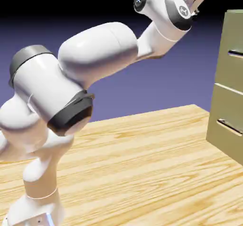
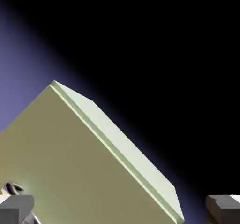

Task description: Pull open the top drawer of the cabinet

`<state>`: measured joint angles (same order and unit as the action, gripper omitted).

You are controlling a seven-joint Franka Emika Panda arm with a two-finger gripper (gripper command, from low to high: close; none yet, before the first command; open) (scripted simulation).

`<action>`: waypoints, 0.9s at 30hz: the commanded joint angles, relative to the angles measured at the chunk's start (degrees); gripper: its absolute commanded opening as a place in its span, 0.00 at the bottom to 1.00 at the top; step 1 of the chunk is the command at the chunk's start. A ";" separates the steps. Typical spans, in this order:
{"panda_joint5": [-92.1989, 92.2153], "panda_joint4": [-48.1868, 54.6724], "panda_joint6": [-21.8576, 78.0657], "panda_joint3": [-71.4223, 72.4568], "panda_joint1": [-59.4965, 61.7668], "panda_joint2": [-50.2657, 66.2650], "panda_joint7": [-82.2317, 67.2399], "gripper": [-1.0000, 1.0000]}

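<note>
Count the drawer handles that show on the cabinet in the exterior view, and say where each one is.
2. One handle is on the top drawer, the other on the drawer below. The picture's edge cuts the cabinet off, so more may be hidden.

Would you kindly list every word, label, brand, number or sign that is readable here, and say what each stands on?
No readable text.
Two small round emblems on the white arm, near its wrist: too small to read.
Cabinet: no lettering visible.
</note>
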<state>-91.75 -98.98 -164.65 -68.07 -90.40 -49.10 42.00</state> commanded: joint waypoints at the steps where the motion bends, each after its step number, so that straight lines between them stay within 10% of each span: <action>1: -2.13 1.44 0.22 -1.58 -2.08 -0.38 -0.01 0.50; 27: -49.12 38.08 4.65 -35.33 -51.58 -11.65 -5.11 0.50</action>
<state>-140.88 -60.90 -160.00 -103.40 -141.99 -60.74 36.90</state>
